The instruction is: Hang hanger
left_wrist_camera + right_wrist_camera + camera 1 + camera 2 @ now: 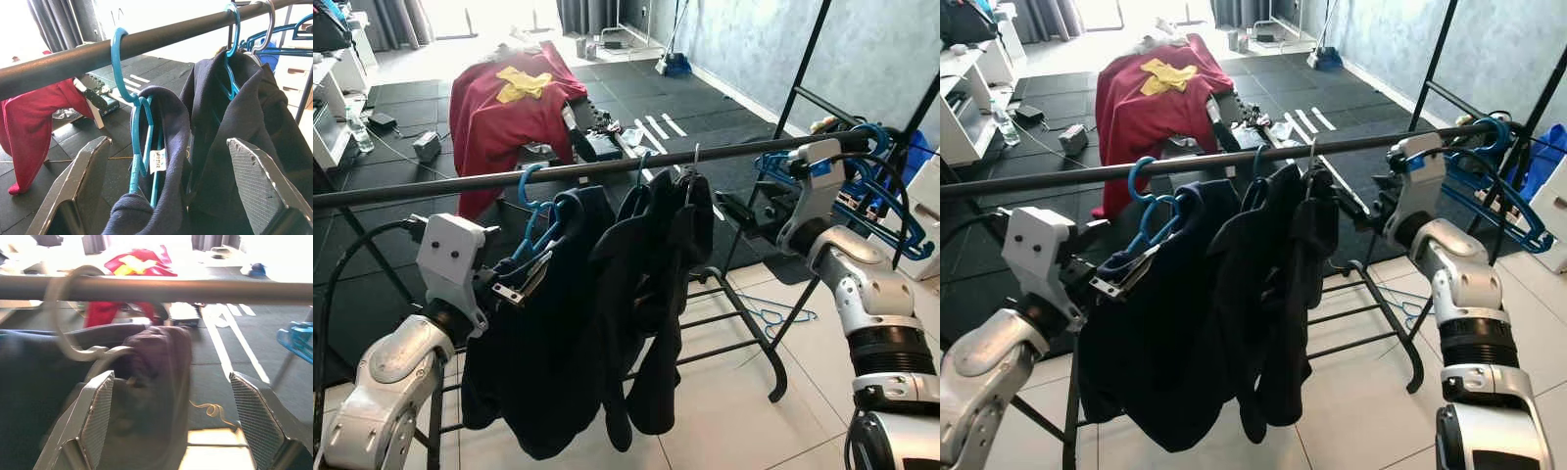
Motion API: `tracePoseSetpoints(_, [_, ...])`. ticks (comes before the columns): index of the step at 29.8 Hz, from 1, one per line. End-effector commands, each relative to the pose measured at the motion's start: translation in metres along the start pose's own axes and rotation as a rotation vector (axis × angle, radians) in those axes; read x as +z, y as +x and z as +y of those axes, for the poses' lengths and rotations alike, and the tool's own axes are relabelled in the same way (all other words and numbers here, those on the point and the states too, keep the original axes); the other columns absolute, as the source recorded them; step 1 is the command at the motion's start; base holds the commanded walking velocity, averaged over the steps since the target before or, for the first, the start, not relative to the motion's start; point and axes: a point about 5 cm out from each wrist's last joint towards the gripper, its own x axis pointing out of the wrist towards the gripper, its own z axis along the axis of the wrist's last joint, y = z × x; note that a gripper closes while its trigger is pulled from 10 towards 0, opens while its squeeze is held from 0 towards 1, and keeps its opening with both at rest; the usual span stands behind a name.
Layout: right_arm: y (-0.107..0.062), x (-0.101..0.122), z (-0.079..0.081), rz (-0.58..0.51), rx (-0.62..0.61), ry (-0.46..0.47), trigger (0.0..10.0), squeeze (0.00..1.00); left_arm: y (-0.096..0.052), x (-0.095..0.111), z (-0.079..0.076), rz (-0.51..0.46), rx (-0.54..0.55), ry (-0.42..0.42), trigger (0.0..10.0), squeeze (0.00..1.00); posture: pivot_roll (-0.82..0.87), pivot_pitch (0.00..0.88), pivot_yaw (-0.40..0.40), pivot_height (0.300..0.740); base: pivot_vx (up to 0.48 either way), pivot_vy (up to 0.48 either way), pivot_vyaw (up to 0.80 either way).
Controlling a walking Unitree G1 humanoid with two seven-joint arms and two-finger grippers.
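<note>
A dark rail (431, 184) crosses in front of me with three dark garments on hangers. The leftmost, a navy garment (558, 323), hangs from a blue hanger (120, 63) hooked over the rail. My left gripper (524, 274) is open just below that hook, its fingers (83, 181) on either side of the collar and not closed on it. A second blue hanger (234, 29) and a silver-hooked hanger (68, 318) carry the other garments. Level with the silver-hooked one, to its right, my right gripper (172, 376) is open with nothing in it.
A bundle of bare blue hangers (886, 196) hangs at the rail's right end by the black rack upright (808, 49). A red garment (509, 108) is draped over something behind the rail. The rack's lower bars (724, 323) cross the white tiles below.
</note>
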Motion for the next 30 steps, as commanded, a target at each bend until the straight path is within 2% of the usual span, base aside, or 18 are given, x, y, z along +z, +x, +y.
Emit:
tracePoseSetpoints(1, [-0.003,-0.005,-0.002,-0.001,-0.012,0.026,10.0,0.0,0.0,0.001,0.001,-0.009,0.008,0.003,10.0,0.0,-0.05,0.08,-0.001,0.74,0.0,0.0,0.0])
tracePoseSetpoints(4, [-0.003,-0.003,0.0,-0.012,0.002,0.032,10.0,0.0,0.001,0.001,0.001,-0.011,0.006,0.003,10.0,0.0,-0.05,0.079,-0.001,0.74,0.0,0.0,0.0])
tracePoseSetpoints(6, [-0.005,0.005,0.007,-0.079,0.061,0.077,10.0,0.0,0.001,0.003,0.003,-0.02,0.012,0.007,10.0,0.0,-0.06,0.082,-0.002,0.74,0.0,0.0,0.0])
tracePoseSetpoints(8, [-0.005,0.005,0.007,-0.079,0.061,0.077,10.0,0.0,0.001,0.003,0.003,-0.02,0.012,0.007,10.0,0.0,-0.06,0.082,-0.002,0.74,0.0,0.0,0.0])
tracePoseSetpoints(9, [-0.008,0.005,0.01,-0.116,0.064,0.116,10.0,0.0,0.002,0.005,0.006,-0.029,0.031,0.014,10.0,0.0,-0.06,0.083,-0.003,0.74,0.0,0.0,0.0])
tracePoseSetpoints(11, [-0.011,-0.006,0.011,-0.116,0.013,0.149,10.0,0.0,0.002,0.005,0.008,-0.031,0.056,0.02,10.0,0.0,-0.06,0.088,-0.004,0.74,0.0,0.0,0.0])
tracePoseSetpoints(15, [-0.013,-0.013,0.014,-0.105,0.001,0.168,10.0,0.0,0.002,0.003,0.008,-0.027,0.062,0.022,10.0,0.0,-0.06,0.088,-0.004,0.74,0.0,0.0,0.0])
tracePoseSetpoints(20, [-0.016,-0.025,0.03,-0.081,0.033,0.206,10.0,0.0,0.003,-0.009,0.005,0.038,0.043,0.073,10.0,0.0,-0.07,0.09,-0.001,0.74,0.0,0.0,0.0])
tracePoseSetpoints(21, [-0.016,-0.026,0.037,-0.081,0.052,0.213,10.0,0.0,0.007,-0.02,0.004,0.093,0.031,0.093,10.0,0.0,-0.07,0.085,-0.001,0.74,0.0,0.0,0.0])
tracePoseSetpoints(30, [-0.015,-0.023,0.04,-0.081,0.06,0.213,10.0,0.0,0.019,-0.033,-0.002,0.144,0.013,0.086,10.0,0.0,-0.08,0.07,-0.004,0.74,0.0,0.0,0.0])
